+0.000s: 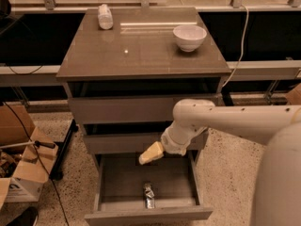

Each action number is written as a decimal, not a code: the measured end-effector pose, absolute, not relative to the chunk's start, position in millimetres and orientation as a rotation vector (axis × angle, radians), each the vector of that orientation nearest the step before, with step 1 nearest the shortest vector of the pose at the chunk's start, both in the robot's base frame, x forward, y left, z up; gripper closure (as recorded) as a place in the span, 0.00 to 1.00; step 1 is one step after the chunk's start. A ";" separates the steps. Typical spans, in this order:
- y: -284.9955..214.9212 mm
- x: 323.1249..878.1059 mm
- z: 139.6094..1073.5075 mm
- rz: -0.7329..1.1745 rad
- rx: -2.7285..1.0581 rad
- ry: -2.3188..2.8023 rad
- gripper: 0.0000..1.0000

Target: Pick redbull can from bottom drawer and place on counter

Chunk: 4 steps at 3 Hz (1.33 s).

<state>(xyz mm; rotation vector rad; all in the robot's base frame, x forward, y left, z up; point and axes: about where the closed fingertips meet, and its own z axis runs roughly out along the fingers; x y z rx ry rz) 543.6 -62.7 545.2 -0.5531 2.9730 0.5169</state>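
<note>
The redbull can [149, 195] lies on its side in the open bottom drawer [148, 214], near its front wall. My gripper [150, 153] hangs on the white arm coming from the right, above the back of the open drawer and in front of the middle drawer's face. It is above and behind the can, apart from it, with nothing seen in it. The counter [141, 48] is the glossy grey-brown top of the cabinet.
A white bowl [189, 36] stands at the counter's back right and a white plastic bottle [105, 16] lies at its back left. Cardboard boxes [21, 164] and cables sit on the floor to the left. A rail and a dark window run behind the cabinet.
</note>
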 end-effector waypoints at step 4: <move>-58.6 547.2 427.2 0.525 -0.457 3.003 0.00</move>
